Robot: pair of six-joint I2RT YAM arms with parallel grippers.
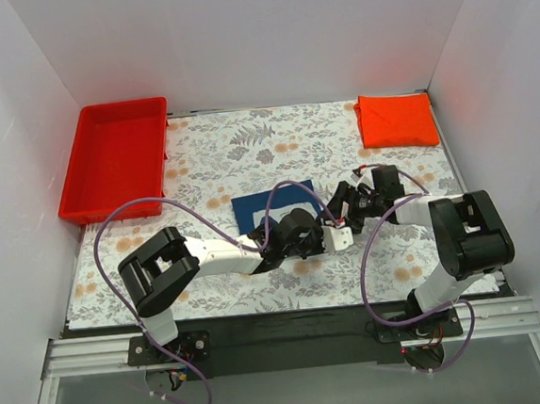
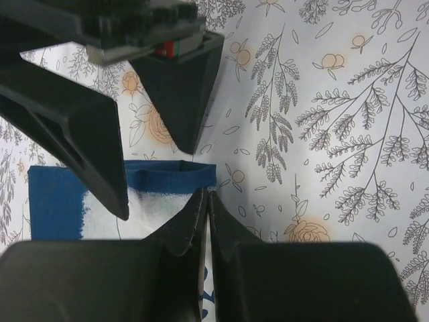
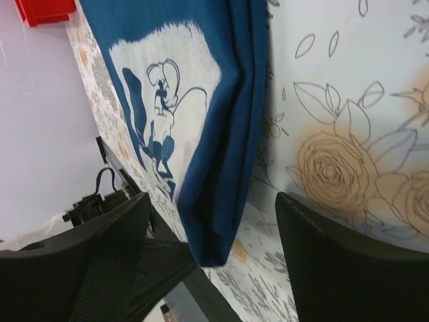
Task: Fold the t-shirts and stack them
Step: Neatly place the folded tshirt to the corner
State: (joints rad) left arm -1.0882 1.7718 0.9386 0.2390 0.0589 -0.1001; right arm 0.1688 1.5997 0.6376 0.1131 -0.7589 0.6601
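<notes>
The navy blue t-shirt (image 1: 268, 205) with a white cartoon print lies folded at the table's middle. It also shows in the left wrist view (image 2: 57, 201) and the right wrist view (image 3: 234, 100). My left gripper (image 1: 321, 228) is at its near right corner. Its jaws (image 2: 206, 198) are shut, with a thin sliver of printed cloth between them. My right gripper (image 1: 332, 211) is open and straddles the same corner (image 3: 214, 201); its fingers (image 2: 94, 134) show in the left wrist view. The orange-red t-shirt (image 1: 395, 120) lies folded square at the back right, untouched.
A rigid red tray (image 1: 110, 214) stands at the back left. White walls close in three sides. A floral cloth (image 1: 246, 143) covers the table. Both arms and their purple cables (image 1: 138, 209) crowd the near middle.
</notes>
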